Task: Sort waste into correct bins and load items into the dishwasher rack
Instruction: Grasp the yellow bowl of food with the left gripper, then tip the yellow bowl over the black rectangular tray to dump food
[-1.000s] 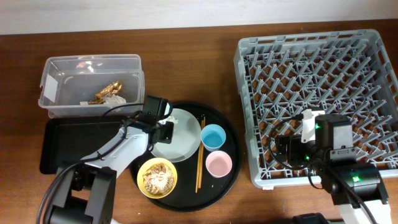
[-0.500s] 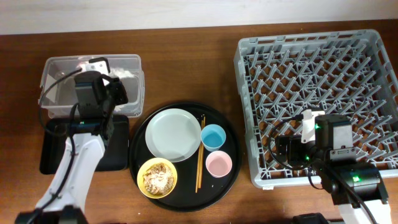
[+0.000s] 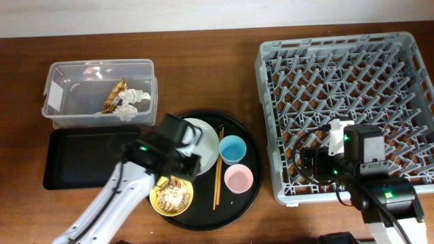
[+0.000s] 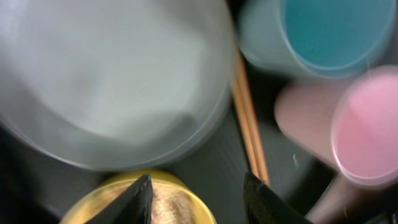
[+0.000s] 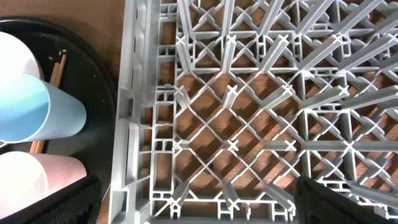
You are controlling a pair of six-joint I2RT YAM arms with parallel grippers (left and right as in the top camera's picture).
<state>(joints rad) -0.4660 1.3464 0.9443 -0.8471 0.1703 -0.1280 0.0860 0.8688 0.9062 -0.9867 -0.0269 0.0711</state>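
The clear tub (image 3: 51, 95) holds the gold-brown wrapper (image 3: 113, 97) and the crumpled white tissue (image 3: 132, 102). The shallow black tray (image 3: 74, 159) lies below it. My left gripper (image 3: 182, 161) is open and empty, hovering over the grey-green plate (image 4: 106, 81) and the yellow bowl (image 4: 155, 202) with food scraps (image 3: 173, 195). The blue cup (image 4: 329, 31), pink cup (image 4: 367, 130) and chopsticks (image 4: 249, 137) lie beside it. My right gripper (image 5: 199, 211) is open and empty over the grey rack's (image 3: 339, 81) left front part.
The plate (image 3: 207, 139), bowl, blue cup (image 3: 232, 148), pink cup (image 3: 239, 179) and chopsticks (image 3: 218, 183) all sit on a large round black tray (image 3: 252, 146) between the bins and the rack. The rack holds nothing.
My left arm swung from the plate to the clear tub, left the white tissue there, and came back over the round tray above the yellow bowl. The right arm has not moved.
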